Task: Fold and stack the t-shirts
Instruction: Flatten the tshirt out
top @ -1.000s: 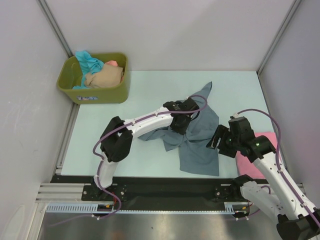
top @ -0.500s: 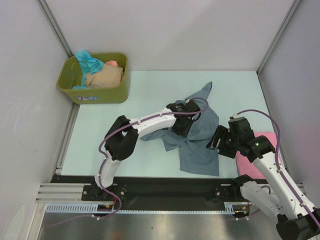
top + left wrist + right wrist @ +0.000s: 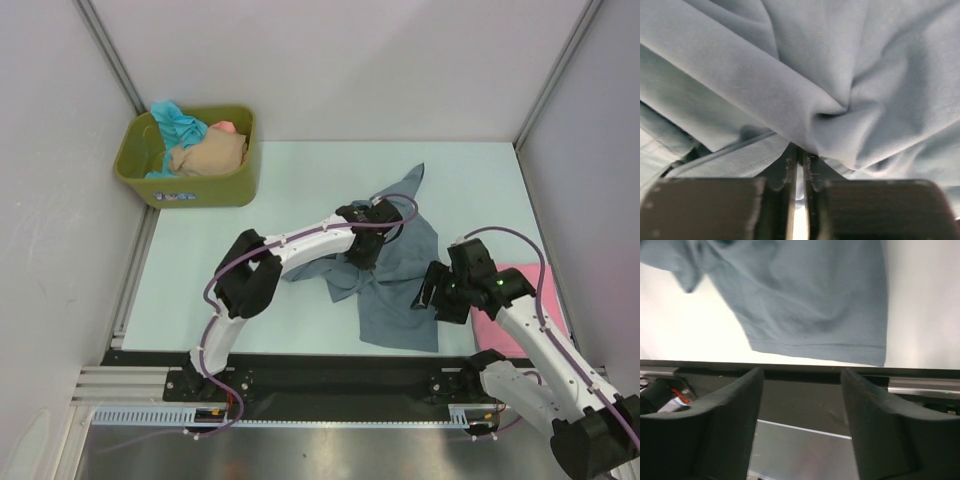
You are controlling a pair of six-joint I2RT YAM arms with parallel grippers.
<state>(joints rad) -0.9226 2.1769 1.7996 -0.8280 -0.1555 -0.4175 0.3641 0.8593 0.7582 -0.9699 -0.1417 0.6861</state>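
Note:
A slate grey-blue t-shirt (image 3: 400,300) lies crumpled in the middle of the table. My left gripper (image 3: 366,250) is pressed down into its upper part. In the left wrist view the cloth (image 3: 815,65) fills the frame, and a fold of it is bunched at the tips of the nearly closed left gripper (image 3: 800,150). My right gripper (image 3: 432,290) hovers open at the shirt's right edge, holding nothing. From the right wrist, the shirt's hem (image 3: 810,300) lies flat beyond the right gripper (image 3: 801,372). A pink t-shirt (image 3: 492,335) sits at the right, partly under the right arm.
An olive-green tub (image 3: 200,188) stands at the back left with teal (image 3: 175,122), beige (image 3: 208,155) and salmon (image 3: 226,127) t-shirts in it. White walls with metal posts close in the table. A black rail (image 3: 330,375) runs along the near edge.
The left gripper's jaws have closed on a fold of the grey-blue shirt. The right arm has lowered slightly toward the shirt, still open.

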